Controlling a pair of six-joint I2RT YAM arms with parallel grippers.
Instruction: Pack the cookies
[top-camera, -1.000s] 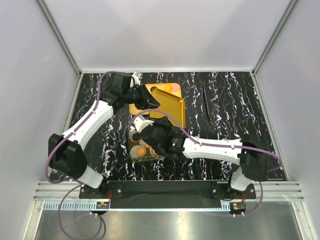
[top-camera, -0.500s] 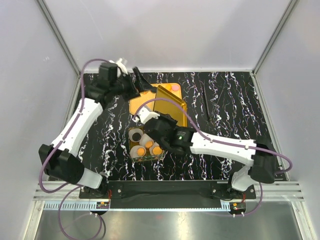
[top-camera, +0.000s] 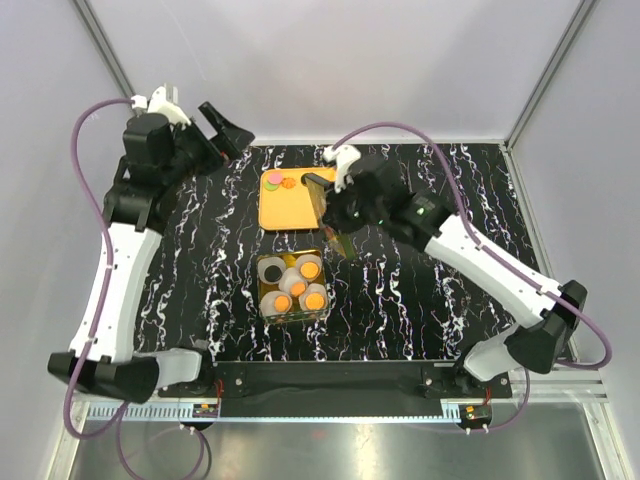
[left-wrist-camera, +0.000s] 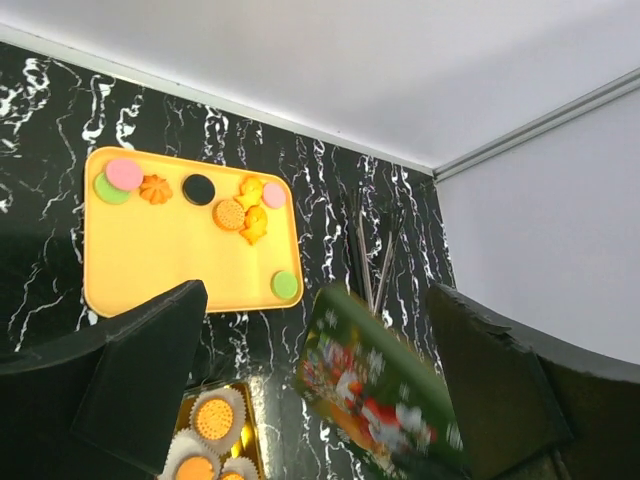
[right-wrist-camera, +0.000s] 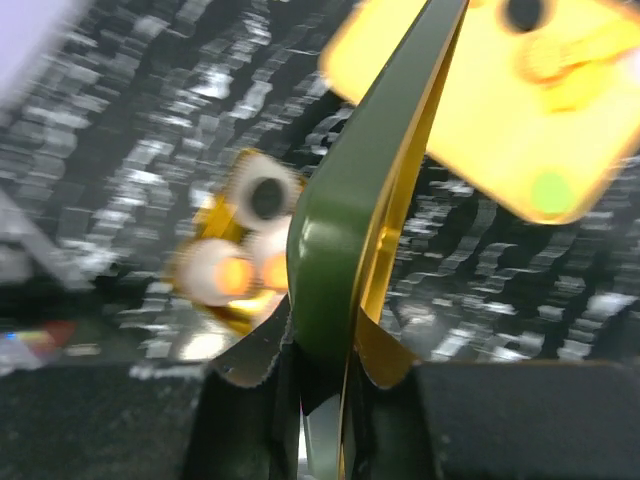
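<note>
Overhead view of a black, white-veined surface (top-camera: 430, 290) with two robot arms. A yellow tray (top-camera: 290, 212) lies at the middle of the far edge. Loose cookies (top-camera: 280, 181), orange, pink, green and one black, sit mostly along the tray's far side. Closer to the near edge, an open tin (top-camera: 292, 318) holds white paper cups (top-camera: 290, 283). Several cups carry an orange cookie and one carries a dark one.

The right tool (top-camera: 338, 192) is clamped on the rim of the tin's green lid (top-camera: 333, 235). It holds the lid on edge beside the tray's right side, between tray and tin. The left tool (top-camera: 225, 132) hangs high over the far-left corner, jaws spread wide, gripping nothing.

Cookies remain on the tray, but the lid probably needs to go onto the tin. To do that well, the right arm should keep a firm pinch and carry the lid over the tin to close it. The lid's lower edge should stay clear of the tray and the cups.

The right wrist view is blurred, so the depth of the pinch is unclear. I cannot tell whether the lid's lower edge touches the surface. The left wrist view cuts off most of the tin. Two thin rods (left-wrist-camera: 375, 262) near the far-right corner are too slight to identify.
</note>
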